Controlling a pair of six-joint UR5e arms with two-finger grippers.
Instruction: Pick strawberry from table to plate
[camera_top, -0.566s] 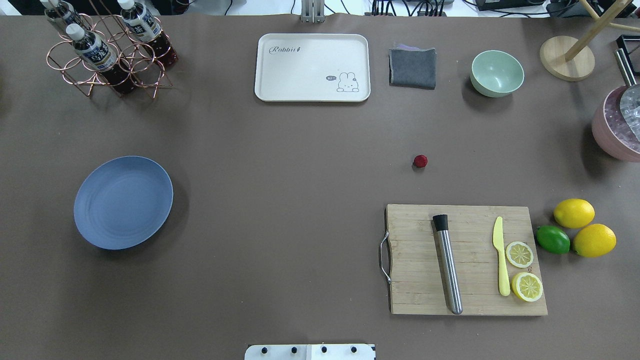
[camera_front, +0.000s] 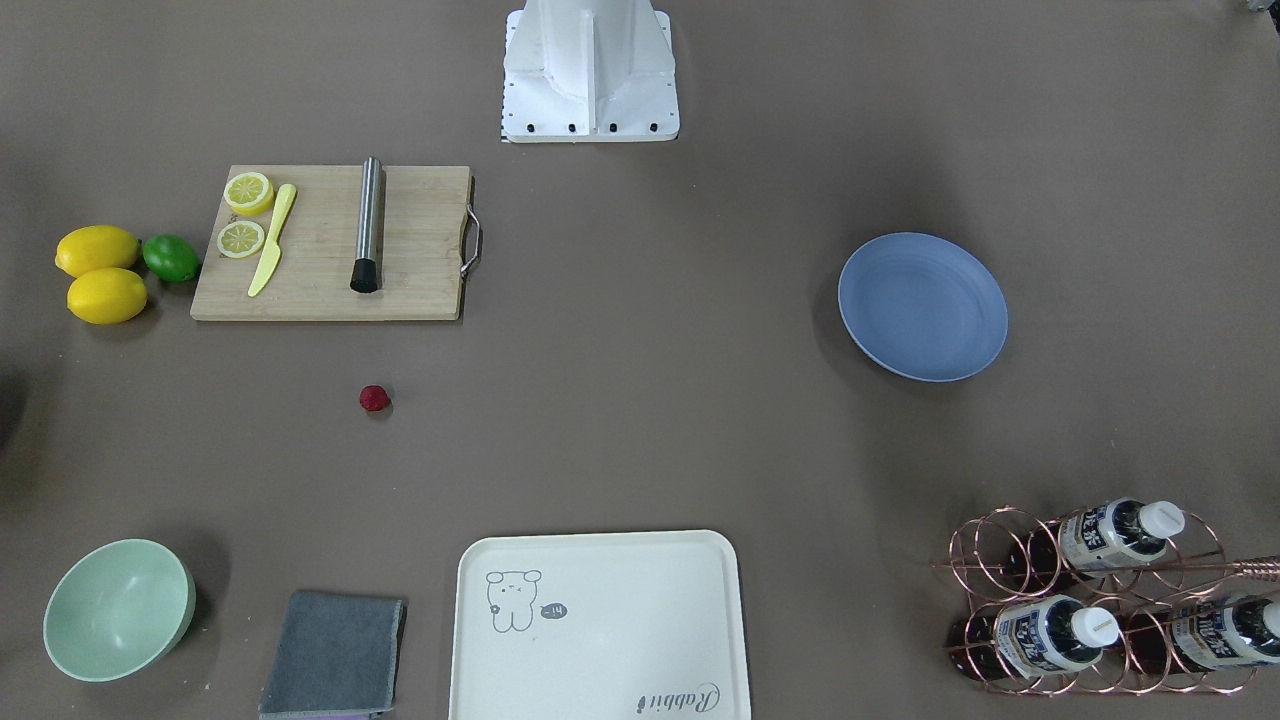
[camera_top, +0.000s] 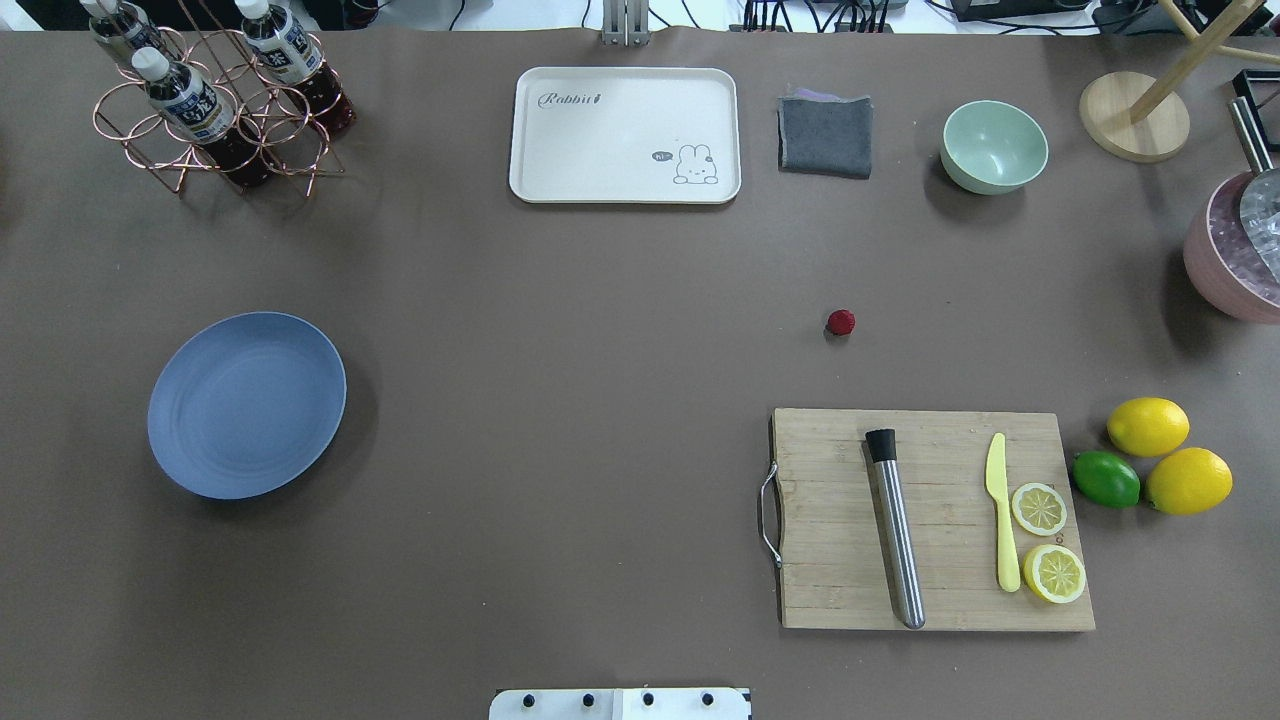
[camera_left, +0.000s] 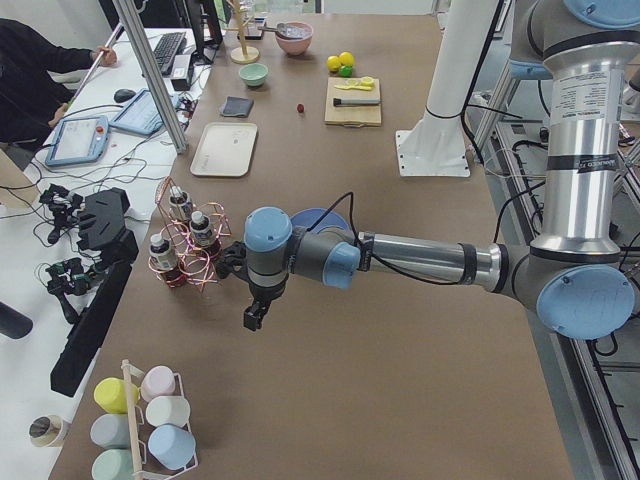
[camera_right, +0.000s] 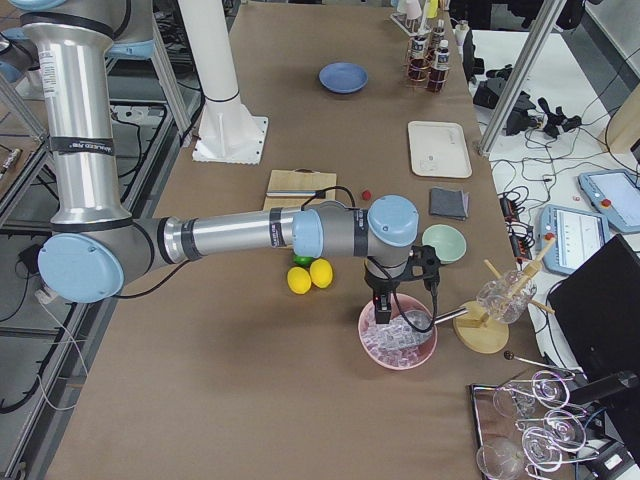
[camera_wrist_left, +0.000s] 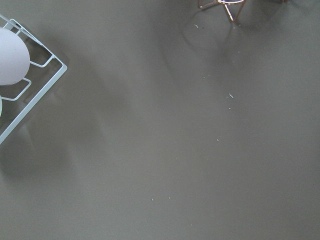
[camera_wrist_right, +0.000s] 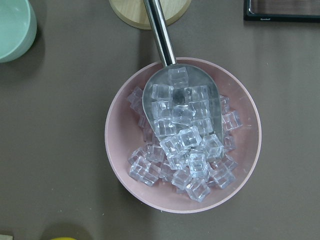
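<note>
Nothing on the tabletop has shifted vs. the overhead pic 0.6 s ago: strawberry (camera_top: 841, 322), plate (camera_top: 247, 404) and the rest lie where they did.

Left gripper (camera_left: 256, 318) shows only in the left side view, pointing down over the table (camera_top: 560, 330) near the copper bottle rack (camera_left: 185, 245); can't tell how wide its jaws stand, but they hold nothing. Its wrist cam sees bare table w/ a white wire rack corner (camera_wrist_left: 30, 95) at the edge.

Right gripper (camera_right: 383, 313) shows only in the right side view, pointing down over the pink bowl (camera_wrist_right: 120, 165) of ice cubes; jaw state likewise can't be told. Its wrist cam looks straight down on that bowl, w/ a metal scoop (camera_wrist_right: 182, 100) lying in the ice.

Strawberry sits alone on bare table on the robot's right half, between the cutting board (camera_top: 840, 520) and the grey cloth (camera_top: 825, 133), touching neither. Plate is on the left half, well apart from the berry. Both grippers are well apart from the strawberry.
</note>
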